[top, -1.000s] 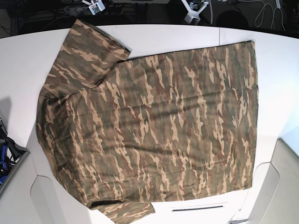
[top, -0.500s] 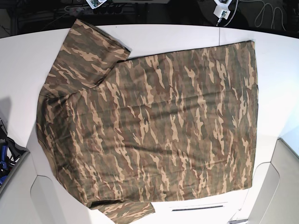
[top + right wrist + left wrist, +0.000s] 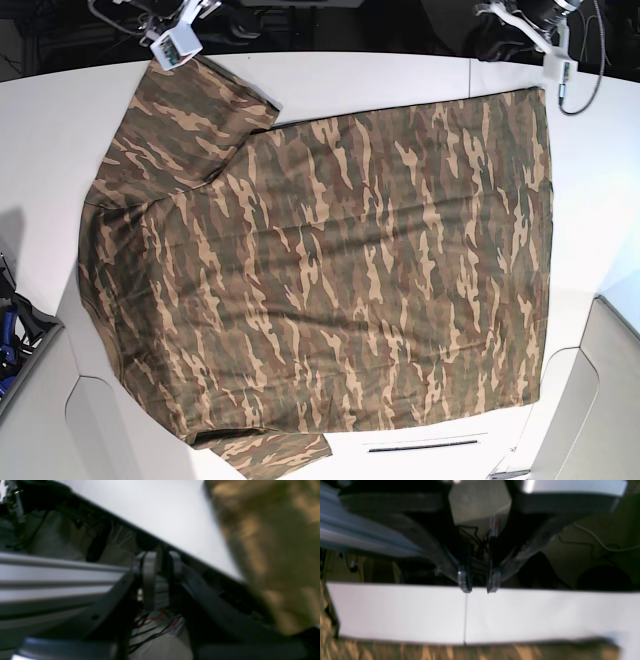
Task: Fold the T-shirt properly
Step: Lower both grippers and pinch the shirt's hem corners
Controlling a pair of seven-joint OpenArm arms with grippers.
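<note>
The camouflage T-shirt (image 3: 330, 260) spreads over the white tabletop (image 3: 600, 200), sleeve corner nearest the right gripper (image 3: 161, 555), far-right edge below the left gripper (image 3: 479, 591). Both grippers are parted slightly, gripping nothing.

The blurred camouflage-print cloth shirt in brown, tan and olive (image 3: 280, 547) lies along the right side, on a smooth white table (image 3: 160, 512). The right hand (image 3: 161, 555), dark and two-fingered, has its fingertips apart with a gap between them. Pale grey ridged metal bars (image 3: 57, 580) run at left.
</note>
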